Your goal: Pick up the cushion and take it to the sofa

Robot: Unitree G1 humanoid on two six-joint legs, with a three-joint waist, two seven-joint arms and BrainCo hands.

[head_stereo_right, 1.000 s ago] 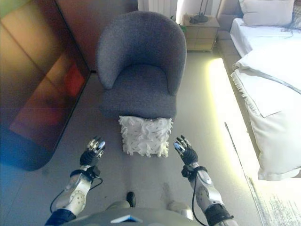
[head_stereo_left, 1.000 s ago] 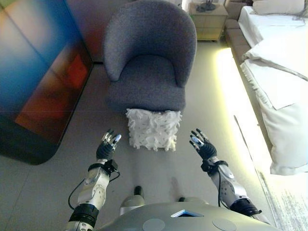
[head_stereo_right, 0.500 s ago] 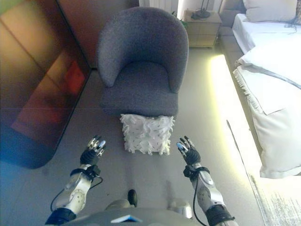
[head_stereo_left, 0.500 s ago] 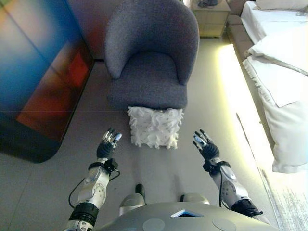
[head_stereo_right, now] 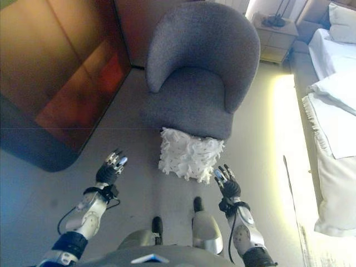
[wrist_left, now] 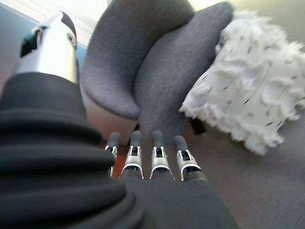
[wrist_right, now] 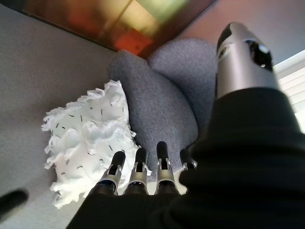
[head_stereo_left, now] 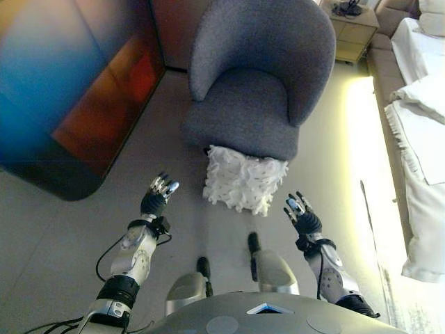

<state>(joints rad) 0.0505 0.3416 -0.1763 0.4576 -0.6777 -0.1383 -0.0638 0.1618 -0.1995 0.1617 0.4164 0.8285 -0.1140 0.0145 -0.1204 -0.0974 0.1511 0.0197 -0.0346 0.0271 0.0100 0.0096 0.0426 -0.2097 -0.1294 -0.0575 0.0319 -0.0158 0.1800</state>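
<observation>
My left hand (head_stereo_left: 158, 197) and my right hand (head_stereo_left: 302, 216) hang over the floor (head_stereo_left: 76, 236) with fingers straight and a little spread, each holding nothing, one on either side of the white fringed cushion (head_stereo_left: 243, 180) and both apart from it. The cushion stands on the floor, leaning against the front of the grey armchair (head_stereo_left: 261, 83), which I take for the sofa of the task. To lift it well, I judge I should bring both palms inward at the same level until they press its two side edges, right hand having less way to go since it sits nearer the cushion's corner than my left does to the other side. The fringe is soft and will give, so I would close onto the body of the cushion, not the tassels, and squeeze evenly before raising it clear of the seat front. My left wrist view shows my fingers (wrist_left: 155, 155) in a level row with the cushion off to one side and a dark chair foot under the seat, which the head views barely show. My right wrist view shows the cushion just past my fingers (wrist_right: 138, 172), with the chair's rounded seat behind it. Only the head views reach further: the bed with white bedding (head_stereo_left: 424, 132) along my right and the nightstand (head_stereo_left: 353, 29) beyond the chair
</observation>
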